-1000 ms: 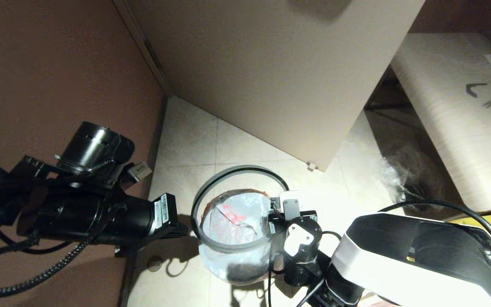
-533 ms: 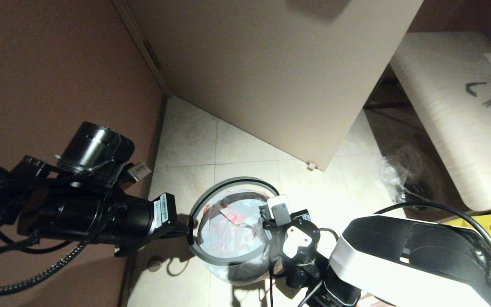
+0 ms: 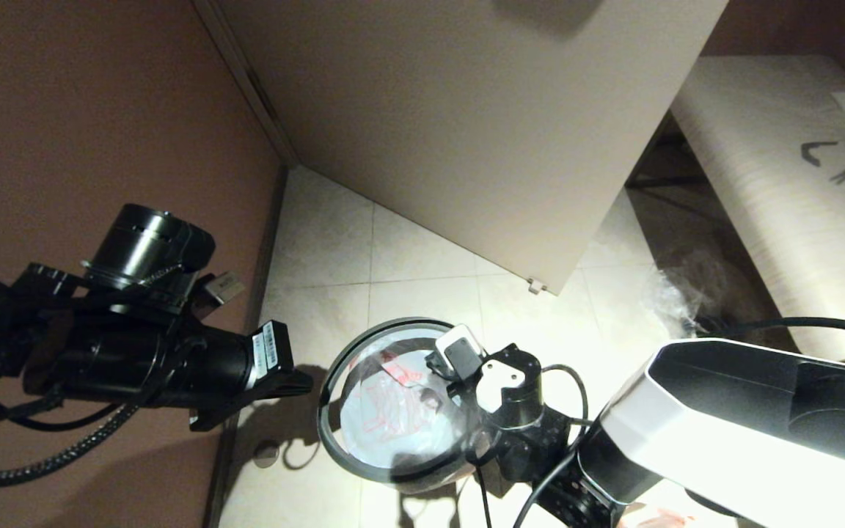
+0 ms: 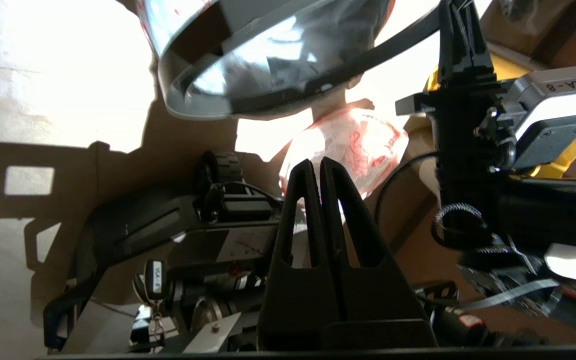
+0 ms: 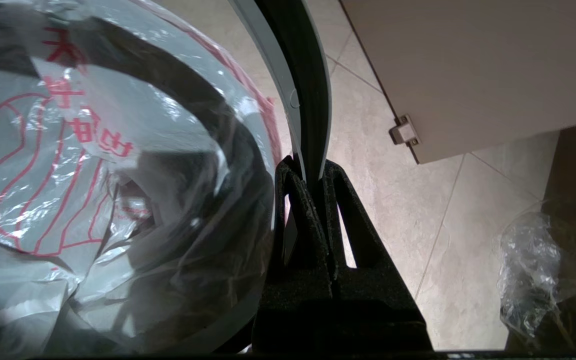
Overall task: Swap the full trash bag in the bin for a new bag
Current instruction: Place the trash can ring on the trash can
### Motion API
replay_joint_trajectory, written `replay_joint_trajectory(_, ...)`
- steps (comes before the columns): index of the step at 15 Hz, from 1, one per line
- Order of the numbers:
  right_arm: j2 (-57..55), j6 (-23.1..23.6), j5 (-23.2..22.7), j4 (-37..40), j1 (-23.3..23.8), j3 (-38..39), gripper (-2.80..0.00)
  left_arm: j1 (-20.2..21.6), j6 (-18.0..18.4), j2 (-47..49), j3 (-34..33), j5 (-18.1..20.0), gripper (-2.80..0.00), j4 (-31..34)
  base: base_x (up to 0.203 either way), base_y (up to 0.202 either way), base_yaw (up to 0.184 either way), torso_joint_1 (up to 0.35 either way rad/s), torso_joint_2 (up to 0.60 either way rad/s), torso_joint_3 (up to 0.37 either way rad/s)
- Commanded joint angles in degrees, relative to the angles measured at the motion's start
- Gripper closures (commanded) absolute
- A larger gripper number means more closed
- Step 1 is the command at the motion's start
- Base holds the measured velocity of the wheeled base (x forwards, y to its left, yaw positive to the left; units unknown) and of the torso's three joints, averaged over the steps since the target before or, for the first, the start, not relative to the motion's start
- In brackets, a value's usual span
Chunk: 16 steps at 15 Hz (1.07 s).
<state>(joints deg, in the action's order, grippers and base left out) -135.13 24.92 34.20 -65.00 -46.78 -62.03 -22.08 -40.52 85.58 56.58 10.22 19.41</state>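
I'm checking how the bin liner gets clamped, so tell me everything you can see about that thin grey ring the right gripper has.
The grey rim ring is a thin, smooth hoop, plastic by its look, grey outside and darker inside. It is tilted, encircling the top of the bin, where the new bag, translucent white with red print, is draped. The right gripper is shut on the ring's edge, its fingers pinching the band between them. The left gripper is shut and clear of it.

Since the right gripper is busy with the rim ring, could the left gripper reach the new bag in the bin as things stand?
Probably yes. The left gripper is shut and empty beside the bin, with open floor between. The new bag lies exposed inside the rim ring; the right gripper pinches its far side.
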Motion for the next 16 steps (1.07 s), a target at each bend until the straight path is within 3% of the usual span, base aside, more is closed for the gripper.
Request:
replay_joint_trajectory(1, 1.4, 0.3, -0.2, 3.6, 0.0, -2.5, 0.00, 1.0, -0.3, 0.1, 0.0, 0.1, 0.00, -0.4, 0.000, 0.000, 0.000, 0.000, 0.00, 0.000)
replay_joint_trajectory(5, -0.4, 0.9, -0.1, 9.1, 0.0, -10.7, 0.00, 1.2, -0.3, -0.1, -0.1, 0.3, 0.00, -1.0, 0.000, 0.000, 0.000, 0.000, 0.00, 0.000)
replay_joint_trajectory(7, -0.2, 0.5, 0.1, 5.5, 0.0, -10.7, 0.00, 1.2, -0.3, -0.1, -0.1, 0.4, 0.00, -1.0, 0.000, 0.000, 0.000, 0.000, 0.00, 0.000)
replay_joint_trajectory(8, -0.7, 0.6, 0.3, -0.8, 0.0, -10.5, 0.00, 1.2, -0.4, -0.3, -0.1, 0.7, 0.00, -1.2, 0.000, 0.000, 0.000, 0.000, 0.00, 0.000)
replay_joint_trajectory(9, -1.1, 0.6, 0.5, -7.3, -0.2, -9.6, 0.00, 1.2, -0.6, -0.7, -0.1, 2.2, 0.00, -1.3, 0.000, 0.000, 0.000, 0.000, 0.00, 0.000)
replay_joint_trajectory(12, -1.1, 0.5, 1.4, -21.7, -0.2, -0.6, 0.00, 2.5, -1.4, -5.1, 0.2, 12.2, 0.00, -1.2, 0.000, 0.000, 0.000, 0.000, 0.00, 0.000)
replay_joint_trajectory(16, 0.7, -7.8, 2.4, -22.7, 0.8, 7.1, 0.00, 6.4, -2.3, -9.3, 1.5, 22.3, 0.00, -1.2, 0.000, 0.000, 0.000, 0.000, 0.00, 0.000)
